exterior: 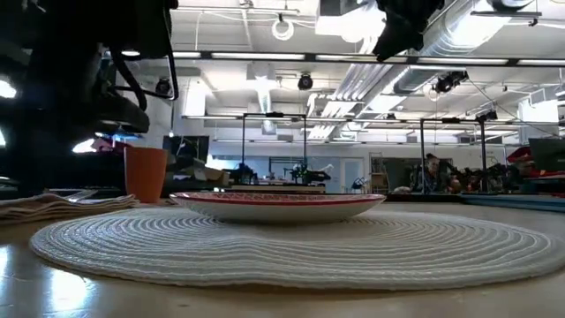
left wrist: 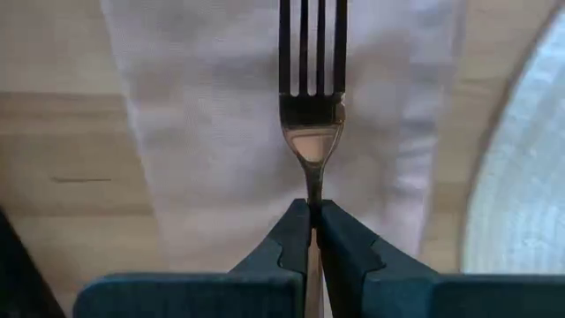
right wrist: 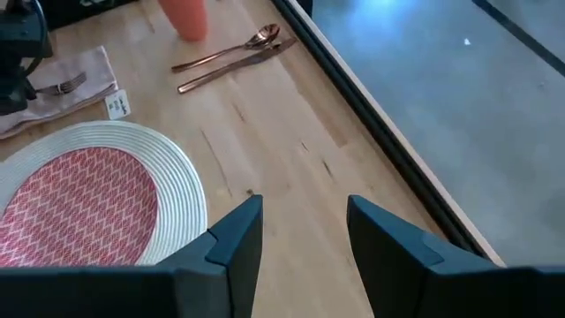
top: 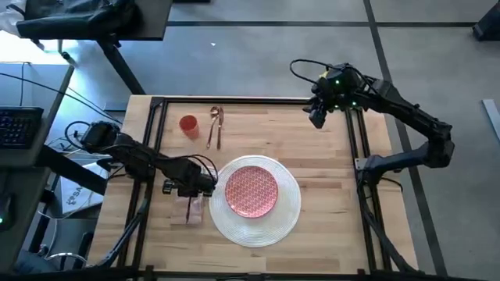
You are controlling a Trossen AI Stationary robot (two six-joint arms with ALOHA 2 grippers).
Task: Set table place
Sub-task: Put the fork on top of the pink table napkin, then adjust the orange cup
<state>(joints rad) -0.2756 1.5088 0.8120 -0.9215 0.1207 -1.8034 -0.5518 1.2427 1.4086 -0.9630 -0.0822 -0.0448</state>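
Both arms are black, built of rounded jointed segments with black cables looping along them. The right arm [top: 391, 97] shows small green lights near its wrist. The left arm [top: 148, 160] carries similar cabling. The fingers [right wrist: 234, 243] are dark teal-grey, angular and wedge-shaped.

Table [top: 312, 164]: light wood butcher-block with darker grain streaks, framed in black. Placemat [top: 291, 204]: white, woven in concentric rings; plate [top: 251, 190]: pink with a red zigzag pattern and red rim; napkin [left wrist: 212, 132]: pale beige-pink, plain. Cup [top: 188, 125]: orange-red; fork [left wrist: 312, 115], spoon [right wrist: 231, 51] and knife [right wrist: 231, 70]: gold-copper toned; gripper fingers [right wrist: 237, 237]: dark.
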